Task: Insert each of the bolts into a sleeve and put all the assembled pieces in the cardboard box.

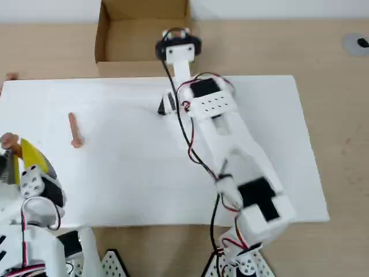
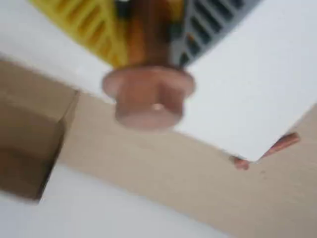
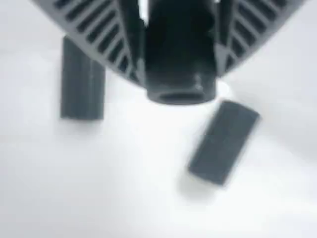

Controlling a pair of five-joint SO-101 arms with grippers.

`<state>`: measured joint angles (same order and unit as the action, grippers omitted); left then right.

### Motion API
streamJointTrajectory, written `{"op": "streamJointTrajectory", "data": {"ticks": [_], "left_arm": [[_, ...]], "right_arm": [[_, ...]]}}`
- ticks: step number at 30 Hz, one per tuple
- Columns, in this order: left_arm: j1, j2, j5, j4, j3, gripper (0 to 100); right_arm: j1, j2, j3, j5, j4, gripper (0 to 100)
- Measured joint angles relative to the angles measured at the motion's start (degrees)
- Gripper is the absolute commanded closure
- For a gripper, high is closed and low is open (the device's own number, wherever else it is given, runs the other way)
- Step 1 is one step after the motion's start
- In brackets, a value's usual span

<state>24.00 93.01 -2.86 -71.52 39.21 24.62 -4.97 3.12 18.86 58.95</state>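
Near the cardboard box [image 1: 102, 40], right gripper [image 3: 181, 82] fingers [image 3: 94, 29] pinch a sleeve [image 3: 181, 91]; farther off, left gripper [image 2: 148, 49] fingers [image 2: 84, 25] pinch a bolt [image 2: 148, 96]. Align axes before inserting.

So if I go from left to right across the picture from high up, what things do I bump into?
Left tool gripping a bolt → loose bolt on the white sheet → cardboard box → grey disc at the far right.

Honestly can't make out any writing, labels or numbers, not on the cardboard box [image 1: 102, 36], nor the table [image 1: 340, 104].
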Motion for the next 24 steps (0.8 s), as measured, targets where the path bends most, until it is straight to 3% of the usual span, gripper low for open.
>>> {"op": "streamJointTrajectory", "data": {"ticks": [7, 15, 24], "left_arm": [[-0.4, 0.0, -5.2, 11.3, 4.8, 99], [-8.4, -0.4, -5.6, 29.9, 17.8, 99], [-19.9, -0.4, -5.6, 33.8, 18.5, 99]], "right_arm": [[0.9, 13.7, -0.1, 0.0, 4.6, 98.8], [12.2, 32.7, 0.2, -0.1, 6.2, 98.8], [12.8, 54.2, 16.3, -3.3, 4.3, 98.8]]}}
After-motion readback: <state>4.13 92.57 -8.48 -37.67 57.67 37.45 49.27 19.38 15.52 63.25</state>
